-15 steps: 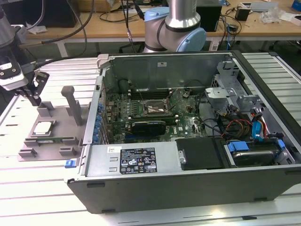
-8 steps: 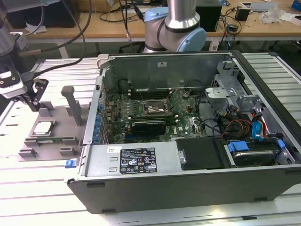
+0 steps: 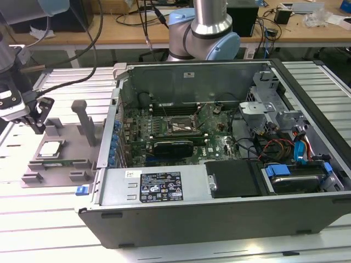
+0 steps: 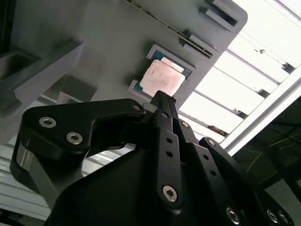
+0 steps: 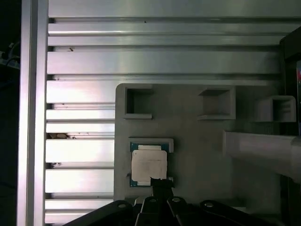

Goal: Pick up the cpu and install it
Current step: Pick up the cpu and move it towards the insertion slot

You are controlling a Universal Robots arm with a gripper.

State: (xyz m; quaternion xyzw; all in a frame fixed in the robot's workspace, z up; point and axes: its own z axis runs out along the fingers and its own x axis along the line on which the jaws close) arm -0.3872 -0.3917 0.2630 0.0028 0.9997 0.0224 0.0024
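The cpu (image 3: 50, 148), silvery top up, lies flat in a shallow square recess of a grey plastic tray (image 3: 33, 171), outside the computer case (image 3: 192, 219) on the exterior view's left. In both wrist views the chip (image 5: 148, 165) (image 4: 161, 77) sits square in its pocket, with a rim of green board showing around the metal lid. The arm's black gripper (image 3: 37, 127) hangs close above the tray, its jaws pressed together on nothing, and their tip (image 5: 160, 182) lines up with one edge of the chip; whether it touches cannot be told. One tall upright post rises from the tray just beside it. The opened case rests on a slatted aluminium tabletop (image 3: 49, 224), its motherboard socket (image 3: 175, 127) uncovered.
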